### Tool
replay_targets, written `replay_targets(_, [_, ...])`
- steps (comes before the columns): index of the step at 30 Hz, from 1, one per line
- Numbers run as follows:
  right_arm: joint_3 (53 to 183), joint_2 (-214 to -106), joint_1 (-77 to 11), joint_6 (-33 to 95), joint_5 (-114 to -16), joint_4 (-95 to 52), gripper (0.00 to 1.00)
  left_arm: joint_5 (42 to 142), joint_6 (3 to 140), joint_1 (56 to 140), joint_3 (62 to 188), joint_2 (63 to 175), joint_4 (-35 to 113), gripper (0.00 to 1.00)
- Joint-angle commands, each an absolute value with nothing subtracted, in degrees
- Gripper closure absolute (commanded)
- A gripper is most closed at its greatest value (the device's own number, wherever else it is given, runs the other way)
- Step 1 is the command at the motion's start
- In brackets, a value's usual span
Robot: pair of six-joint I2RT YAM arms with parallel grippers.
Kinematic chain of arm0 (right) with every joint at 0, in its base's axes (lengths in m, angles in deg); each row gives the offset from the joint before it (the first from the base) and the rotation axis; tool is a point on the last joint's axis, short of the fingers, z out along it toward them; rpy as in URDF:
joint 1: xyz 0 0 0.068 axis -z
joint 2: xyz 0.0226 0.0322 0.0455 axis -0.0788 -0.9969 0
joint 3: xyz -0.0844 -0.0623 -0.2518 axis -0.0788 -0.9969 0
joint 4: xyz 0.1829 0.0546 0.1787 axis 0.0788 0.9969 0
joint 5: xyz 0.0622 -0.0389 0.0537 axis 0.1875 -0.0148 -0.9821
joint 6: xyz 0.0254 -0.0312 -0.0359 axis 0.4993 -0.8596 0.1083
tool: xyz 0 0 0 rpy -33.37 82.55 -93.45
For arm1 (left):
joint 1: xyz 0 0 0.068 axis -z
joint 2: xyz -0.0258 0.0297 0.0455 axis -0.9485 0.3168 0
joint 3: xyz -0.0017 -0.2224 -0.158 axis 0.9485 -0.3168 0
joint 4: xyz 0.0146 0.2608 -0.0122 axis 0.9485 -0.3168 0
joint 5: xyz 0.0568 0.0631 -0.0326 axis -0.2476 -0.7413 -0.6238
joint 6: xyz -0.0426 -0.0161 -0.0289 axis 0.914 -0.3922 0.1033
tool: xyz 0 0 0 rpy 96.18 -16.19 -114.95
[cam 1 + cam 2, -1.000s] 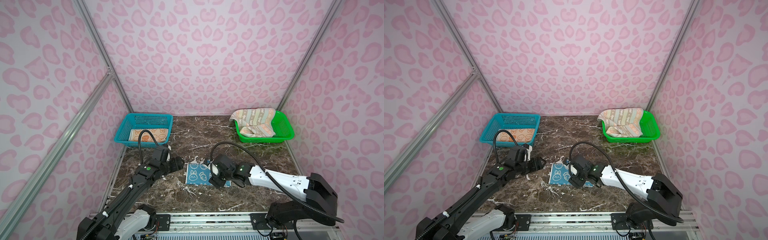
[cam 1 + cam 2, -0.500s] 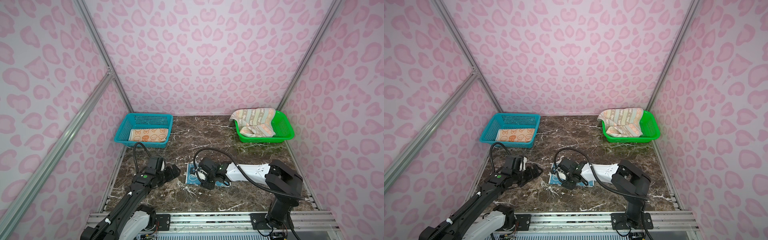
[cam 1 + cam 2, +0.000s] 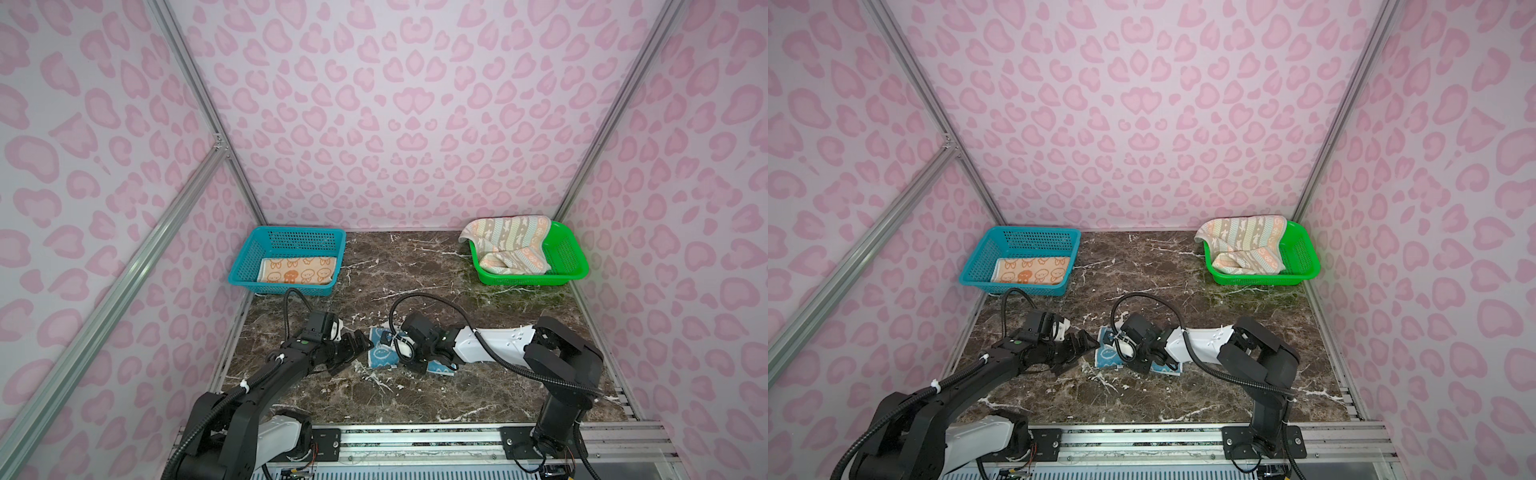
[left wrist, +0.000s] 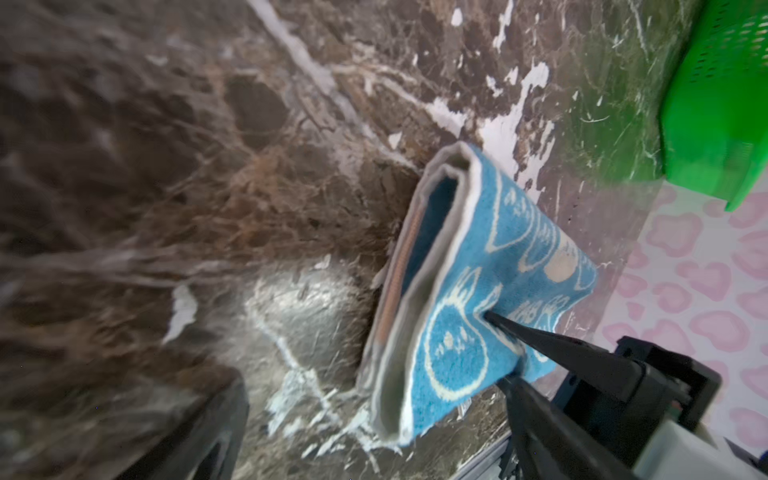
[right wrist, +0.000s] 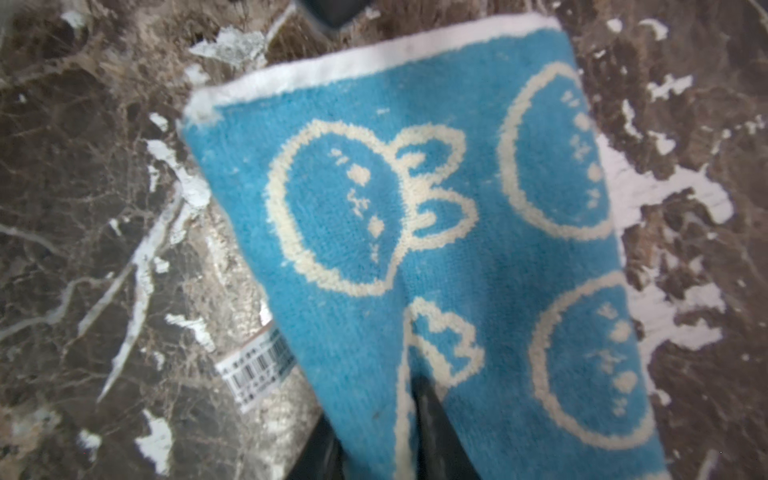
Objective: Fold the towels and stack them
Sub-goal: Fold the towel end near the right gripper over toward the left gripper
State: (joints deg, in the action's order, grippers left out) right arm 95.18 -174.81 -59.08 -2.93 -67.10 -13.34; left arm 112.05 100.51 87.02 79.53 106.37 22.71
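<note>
At the far left stands a blue perforated plastic basket [image 3: 246, 259]. Inside it a pale peach towel with orange cartoon faces [image 3: 297, 269] lies flat and folded, so I judge this basket is the place for the stack.

In front of it, low over the dark brown marble-look table [image 3: 415, 282], the left gripper [image 3: 360, 343] holds nothing. Its jaws stand wide apart, just beside the left edge of the blue terry towel with cream rabbit faces [image 3: 380, 354], and they do not touch it.

This towel lies on the table between the two arms. It is folded into several layers, which the left wrist view shows at the open edge. A white barcode label [image 5: 257, 370] sticks out from under it.

The right gripper [image 4: 496, 351] reaches over the towel from the right and pinches it. One black finger [image 4: 540, 345] presses on the top and the other goes under, so the layers are kept together. Probably this grip is for handling the folded towel on the table, and the left gripper is open to take hold of the towel's left edge.

At the far right, a pale peach-grey striped towel [image 3: 507, 245] hangs crumpled over the rim of a green perforated plastic basket [image 3: 577, 270], not yet folded.
</note>
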Motion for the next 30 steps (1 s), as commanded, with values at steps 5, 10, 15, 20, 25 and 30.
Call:
replay_targets(5, [91.17, -172.38, -56.6, 2.35, -73.32, -19.84, 0.81, 115.79, 103.5, 88.33, 78.45, 111.64, 31.08, 0.01])
replay_targets(10, [89.29, -171.04, -55.05, 3.7, -75.63, -23.01, 0.82, 117.17, 105.61, 89.28, 78.07, 115.85, 35.34, 0.0])
replay_targets(15, [88.15, -170.14, -54.12, 4.65, -76.46, -24.5, 0.82, 118.26, 107.29, 90.57, 77.83, 120.68, 39.22, 0.06])
replay_targets(20, [87.33, -169.87, -53.99, 5.61, -76.61, -26.16, 0.82, 118.0, 108.15, 91.5, 78.38, 123.31, 39.59, 0.16])
replay_targets(25, [86.67, -170.18, -53.8, 5.93, -77.0, -27.15, 0.82, 117.66, 108.78, 92.1, 79.57, 124.36, 39.74, 0.29])
replay_targets(30, [85.83, -169.32, -53.79, 5.99, -76.69, -28.53, 0.82, 118.72, 108.3, 92.38, 83.11, 126.89, 39.73, 0.55])
